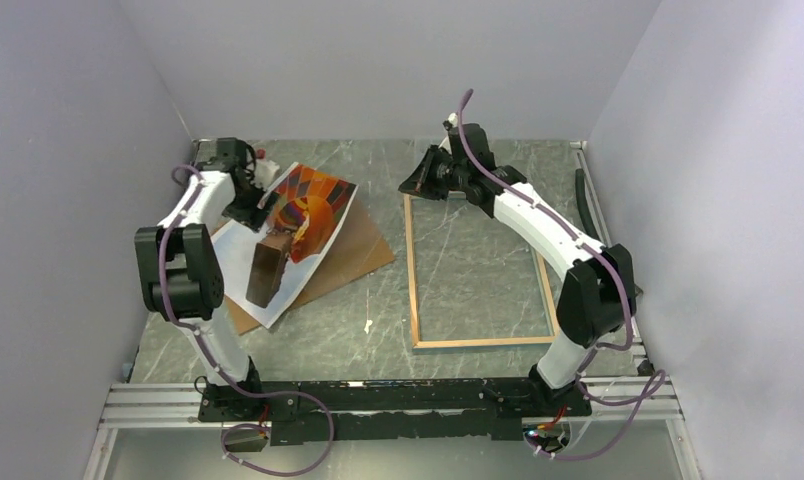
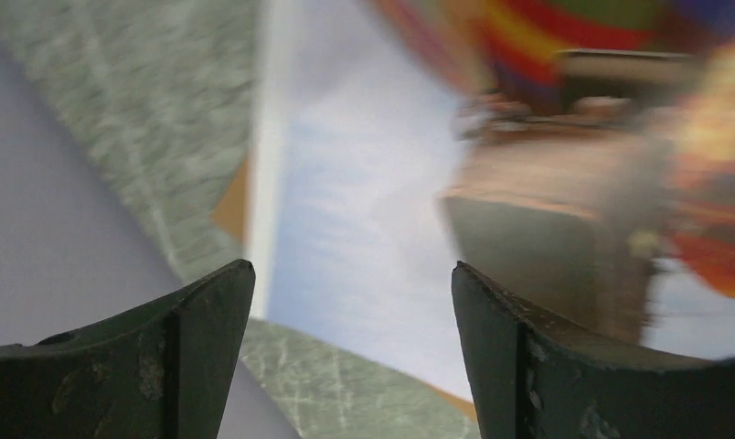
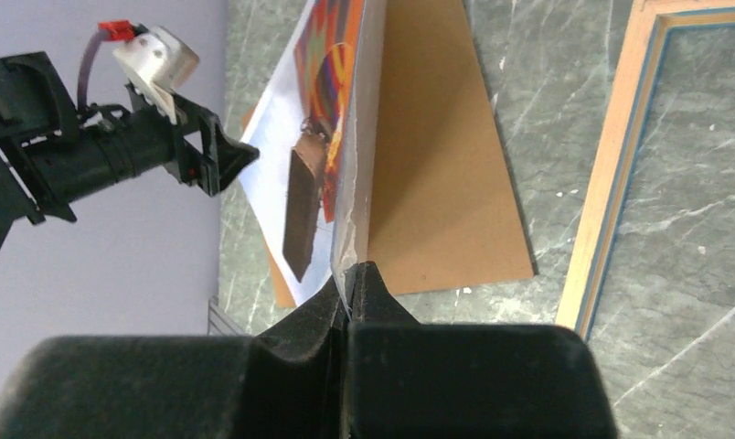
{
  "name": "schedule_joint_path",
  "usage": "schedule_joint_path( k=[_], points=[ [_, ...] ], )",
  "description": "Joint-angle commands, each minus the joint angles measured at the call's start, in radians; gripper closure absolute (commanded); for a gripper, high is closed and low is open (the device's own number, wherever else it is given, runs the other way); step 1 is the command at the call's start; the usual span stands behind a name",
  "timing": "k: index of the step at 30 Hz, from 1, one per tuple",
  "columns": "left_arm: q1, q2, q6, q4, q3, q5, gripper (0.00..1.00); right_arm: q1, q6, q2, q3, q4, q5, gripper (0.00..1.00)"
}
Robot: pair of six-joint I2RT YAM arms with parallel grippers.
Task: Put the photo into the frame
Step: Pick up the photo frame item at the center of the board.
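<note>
The light, floppy hot-air-balloon paper photo (image 1: 243, 255) lies on a brown cardboard backing board (image 1: 363, 250), no edge pinched by the right hand (image 3: 350, 283); the spread-open left hand (image 2: 353, 267) should steady a corner.

photo (image 2: 364, 183) — blurred at left wrist | frame (image 3: 601, 201) — cropped by right-wrist edge | backing board (image 1: 363, 250) part-covered
</note>
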Motion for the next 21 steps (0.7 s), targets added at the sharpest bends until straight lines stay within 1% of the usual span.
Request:
schedule_joint_path(
  k=[1,7,10,12,17,19,21],
  points=[
    [-0.074,-0.012,-0.037,0.003,-0.069,0.027,0.15,-0.014,-0.06,-0.012,0.128,-0.057,0.043,1.0],
    [-0.076,0.07,-0.008,0.076,-0.158,-0.019,0.19,-0.085,-0.109,-0.077,0.201,-0.162,0.047,1.0],
    [-0.076,0.087,-0.014,0.082,-0.164,-0.017,0.2,-0.133,-0.126,-0.132,0.212,-0.198,0.022,1.0],
    [-0.076,0.082,-0.022,0.065,-0.15,-0.001,0.2,-0.154,-0.142,-0.165,0.229,-0.226,0.011,1.0],
    [-0.077,0.037,-0.072,-0.046,-0.021,0.07,0.12,-0.174,-0.178,-0.222,0.258,-0.277,-0.005,1.0],
    [-0.075,0.025,-0.105,-0.121,0.071,0.125,0.07,-0.18,-0.176,-0.244,0.245,-0.275,-0.025,1.0],
    [-0.077,0.026,-0.133,-0.205,0.186,0.211,0.05,-0.191,-0.171,-0.258,0.235,-0.291,-0.043,1.0]
  ],
)
